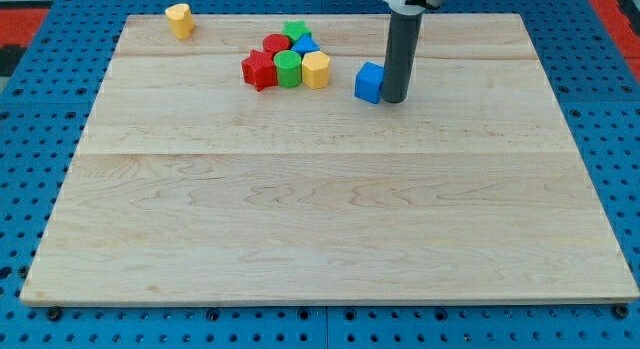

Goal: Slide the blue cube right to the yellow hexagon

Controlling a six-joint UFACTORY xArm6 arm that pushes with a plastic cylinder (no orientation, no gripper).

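Note:
The blue cube (369, 82) sits on the wooden board toward the view's top, right of centre. My tip (394, 99) rests on the board right against the cube's right side. The yellow hexagon (316, 69) stands to the left of the cube, at the right end of a cluster of blocks, with a small gap between it and the cube.
The cluster holds a red star (259, 70), a red cylinder (275, 45), a green cylinder (288, 68), a green star (295, 31) and a blue triangle (305, 45). A yellow heart-like block (179, 20) sits near the board's (320, 209) top left corner.

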